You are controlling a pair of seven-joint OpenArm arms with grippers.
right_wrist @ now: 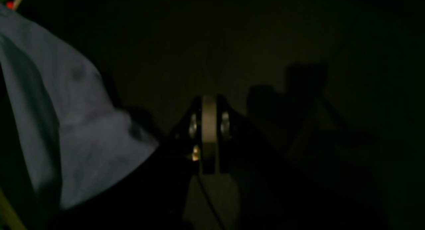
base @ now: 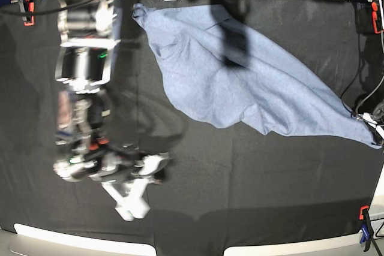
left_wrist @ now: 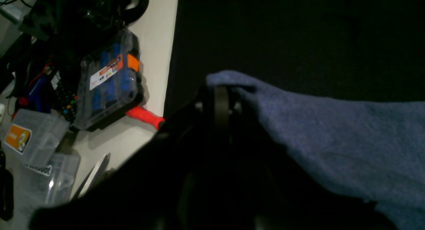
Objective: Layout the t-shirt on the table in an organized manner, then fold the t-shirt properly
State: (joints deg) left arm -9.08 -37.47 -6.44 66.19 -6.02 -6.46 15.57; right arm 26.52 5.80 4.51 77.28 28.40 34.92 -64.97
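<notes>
T-shirt (base: 240,82): lies rumpled and slanting across the far half of the table (base: 252,196), one corner drawn out to the table edge where the left claw is.
Left claw (left_wrist: 217,90): closed on a corner of the t-shirt; in the left wrist view the blue-grey cloth is draped over the closed jaws and falls away to one side.
Right claw (right_wrist: 209,123): closed and holding nothing; in the right wrist view the cloth is seen well off to one side, apart from the jaws.
Step in hand: judged to be the spreading of the shirt flat, not yet the folding.
Method: the held corner should be kept taut and low over the table while the opposite edge is taken by the right claw, so that the bunched folds are pulled out rather than dragged.
Nearby, beyond the left claw: a clear tool case (left_wrist: 108,80) and a red handle (left_wrist: 144,117) lie off the table edge, on a pale surface.
Obstruction: an orange clamp (base: 364,220) is fixed at the table edge near the left claw; cloth may catch on it.
Risk: the black table cover may be pinched with the shirt.
</notes>
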